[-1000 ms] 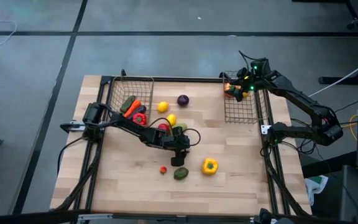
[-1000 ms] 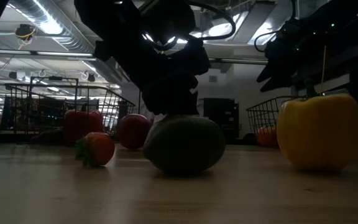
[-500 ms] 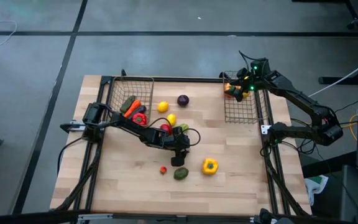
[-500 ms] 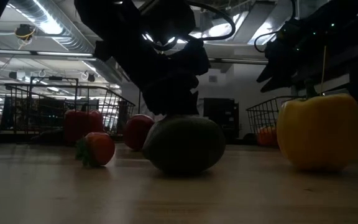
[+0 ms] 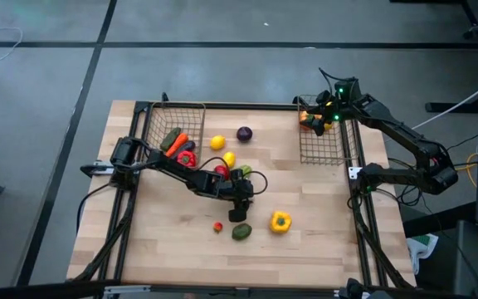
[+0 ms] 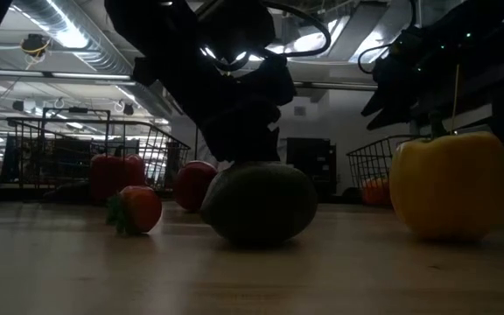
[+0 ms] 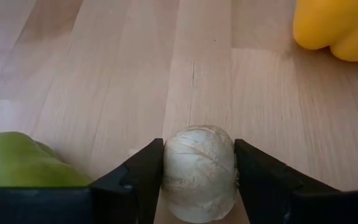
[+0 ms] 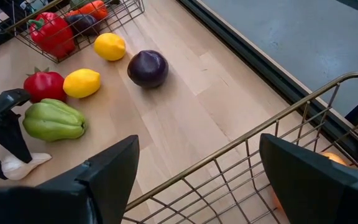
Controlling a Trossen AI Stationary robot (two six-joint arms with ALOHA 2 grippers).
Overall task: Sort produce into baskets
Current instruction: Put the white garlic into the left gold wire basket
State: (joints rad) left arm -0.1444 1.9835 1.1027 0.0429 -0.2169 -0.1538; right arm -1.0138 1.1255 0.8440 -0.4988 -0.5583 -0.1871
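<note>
A white garlic bulb lies on the wooden table between the fingers of my left gripper, which is shut on it. Just nearer than the gripper, a dark avocado rests on the table, with a tiny red strawberry to its left and a yellow pepper to its right. A green pepper sits beside the gripper. My right gripper hangs open over the right basket, holding nothing. The left basket holds several pieces. My left gripper pinches the garlic bulb by its two opposite sides between its two fingers. The fingers slant down from the table's left. The bulb rests on the table.
Two lemons, a purple round piece and a red piece lie between the left basket and the left gripper. An orange piece lies in the right basket. The table's near part is bare wood.
</note>
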